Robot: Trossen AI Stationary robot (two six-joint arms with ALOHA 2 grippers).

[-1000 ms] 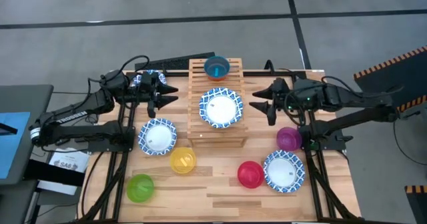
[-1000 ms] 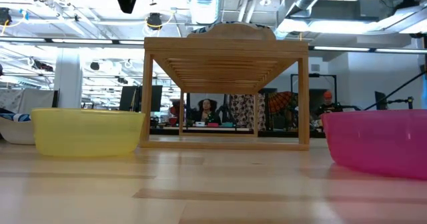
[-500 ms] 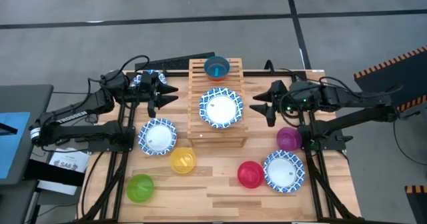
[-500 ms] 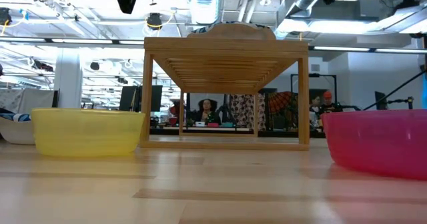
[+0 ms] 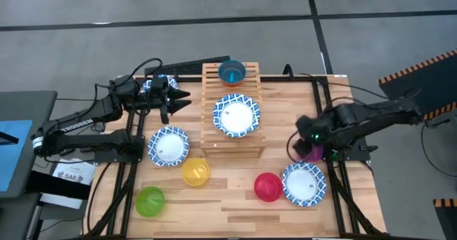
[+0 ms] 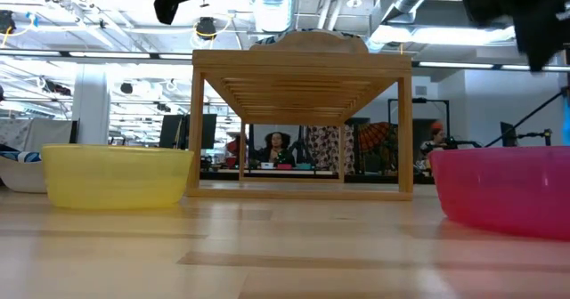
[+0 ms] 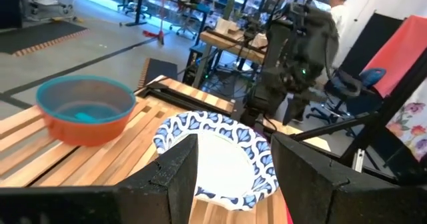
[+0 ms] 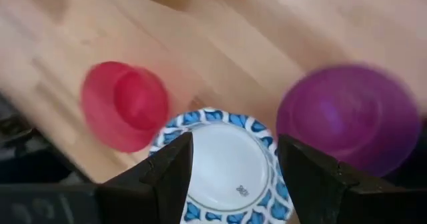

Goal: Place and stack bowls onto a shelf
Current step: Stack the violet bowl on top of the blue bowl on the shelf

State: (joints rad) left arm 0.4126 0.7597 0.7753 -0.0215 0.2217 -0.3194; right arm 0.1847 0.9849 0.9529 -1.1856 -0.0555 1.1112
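The shelf (image 5: pixel 230 109) stands at the middle of the desk's (image 5: pixel 235 197) far edge. On its slats a blue-rimmed white bowl (image 5: pixel 236 116) is seen at the middle, and a teal bowl nested in an orange one (image 5: pixel 232 72) sits at the far end.

The left pincer (image 5: pixel 168 101) is held above the desk's far left part, just beside the shelf's left side and clear of it; its fingers are partly open and nothing is gripped. In the left wrist view the blue-rimmed bowl lies straight ahead between the two fingers (image 7: pixel 175 177).

The right pincer (image 5: pixel 303 141) hangs over the right side of the desk, at the purple bowl (image 5: pixel 310 149). In the right wrist view its fingers (image 8: pixel 172 174) are seen partly open and empty, with a second patterned bowl (image 8: pixel 219 164) between them, the purple bowl and the pink bowl (image 8: pixel 125 113) to either side.

Toward the left edge a third patterned bowl (image 5: pixel 168 146) rests, with the yellow bowl (image 5: pixel 196 172) and the green bowl (image 5: pixel 150 201) nearer the front. Bare wood is left open along the front edge and between the shelf and the pink bowl. The word "TROSSEN" can be read on the left arm (image 5: pixel 75 126).
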